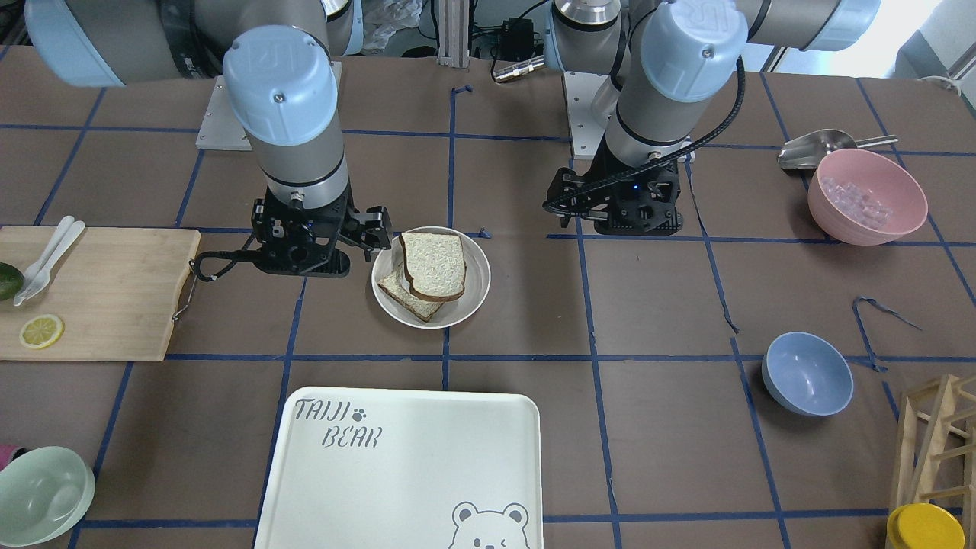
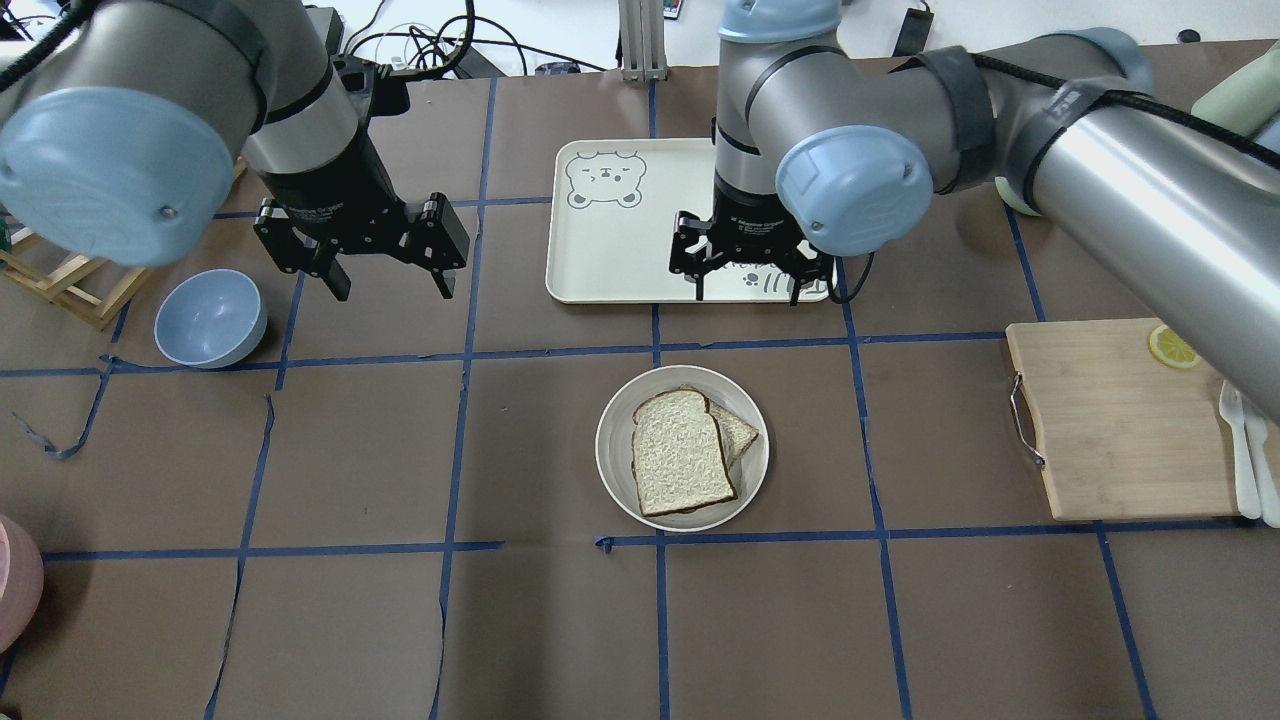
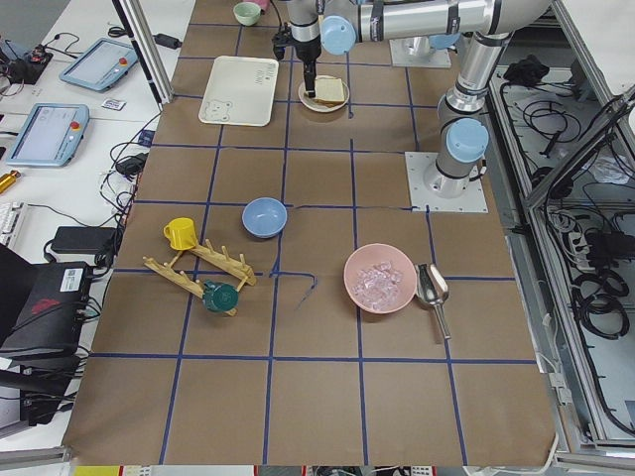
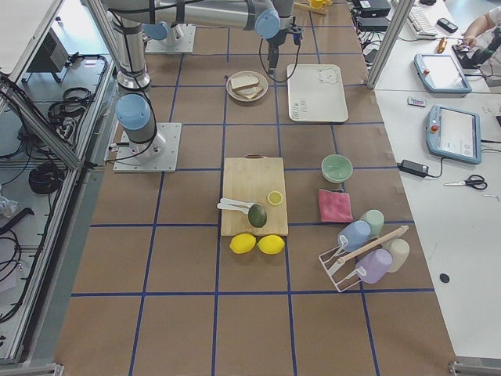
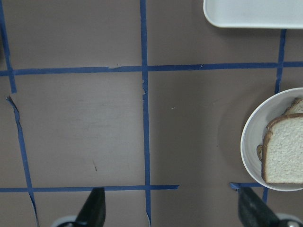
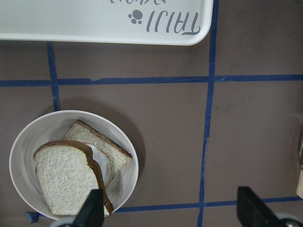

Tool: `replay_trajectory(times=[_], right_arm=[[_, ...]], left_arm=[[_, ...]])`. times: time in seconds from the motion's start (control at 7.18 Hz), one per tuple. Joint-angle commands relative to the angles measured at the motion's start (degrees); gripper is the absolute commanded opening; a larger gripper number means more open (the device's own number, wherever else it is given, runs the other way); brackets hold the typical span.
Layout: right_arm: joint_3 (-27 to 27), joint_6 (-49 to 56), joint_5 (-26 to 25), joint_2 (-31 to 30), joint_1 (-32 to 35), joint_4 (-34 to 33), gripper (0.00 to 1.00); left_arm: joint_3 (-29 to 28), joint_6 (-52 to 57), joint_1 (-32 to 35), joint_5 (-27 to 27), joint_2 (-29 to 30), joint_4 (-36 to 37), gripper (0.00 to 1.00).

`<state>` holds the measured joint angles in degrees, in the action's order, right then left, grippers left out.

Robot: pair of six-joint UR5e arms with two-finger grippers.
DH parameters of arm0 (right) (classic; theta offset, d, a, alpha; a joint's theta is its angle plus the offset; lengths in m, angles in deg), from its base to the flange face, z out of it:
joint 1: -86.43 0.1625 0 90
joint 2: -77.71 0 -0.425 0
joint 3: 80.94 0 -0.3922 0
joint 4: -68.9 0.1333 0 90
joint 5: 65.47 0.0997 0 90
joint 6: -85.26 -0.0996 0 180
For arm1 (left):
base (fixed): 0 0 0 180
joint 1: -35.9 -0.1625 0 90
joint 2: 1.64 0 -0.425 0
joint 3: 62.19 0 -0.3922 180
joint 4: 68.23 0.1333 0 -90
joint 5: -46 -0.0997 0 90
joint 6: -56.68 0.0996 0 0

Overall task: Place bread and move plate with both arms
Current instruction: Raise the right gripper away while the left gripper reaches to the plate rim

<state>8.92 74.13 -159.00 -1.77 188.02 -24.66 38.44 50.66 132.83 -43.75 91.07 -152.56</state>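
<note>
We have the bread lying on the plate, atop another slice, mid-table. Our left gripper and right gripper hang spread and empty above the table; moving the plate, we judge, is not yet done.

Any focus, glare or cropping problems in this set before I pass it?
Front-facing view: even light, bread and plate sharp. Overhead view: glare streak along the right arm. Left wrist view: plate cut by the right edge, fingertips dark and soft. Right wrist view: fingertips equally soft. Side views: plate too small for detail.
</note>
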Motion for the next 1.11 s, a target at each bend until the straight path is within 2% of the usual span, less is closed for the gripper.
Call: replay_trajectory(times=[0.0,0.14,0.42,0.56,0.84,0.97], right_arm=[[0.04,7.49,-0.51,-5.05,-2.08,3.36,1.0],[0.05,13.79,-0.24,-5.5,-5.05,5.03,1.0],[-0.74,15.36,0.2,-7.87,-8.59,4.26,1.0],[-0.75,15.09,-0.67,-7.88,-8.68,4.52,1.0],[-0.92,15.26,-0.25,-8.49,-8.86,4.78,1.0],[-0.75,15.53,0.11,-8.75,-8.94,4.87,1.0]], left_arm=[[4.37,-6.36,8.24,-0.61,1.42,5.54,0.9],[8.84,-9.17,9.76,-0.35,2.12,12.11,0.9],[17.54,-13.93,10.3,0.27,3.09,23.28,0.9],[19.76,-17.68,10.56,1.4,4.05,28.21,0.9],[20.3,-21.83,12.58,2.64,7.29,31.4,0.83],[20.22,-22.02,12.67,2.64,8.7,33.16,0.83]])
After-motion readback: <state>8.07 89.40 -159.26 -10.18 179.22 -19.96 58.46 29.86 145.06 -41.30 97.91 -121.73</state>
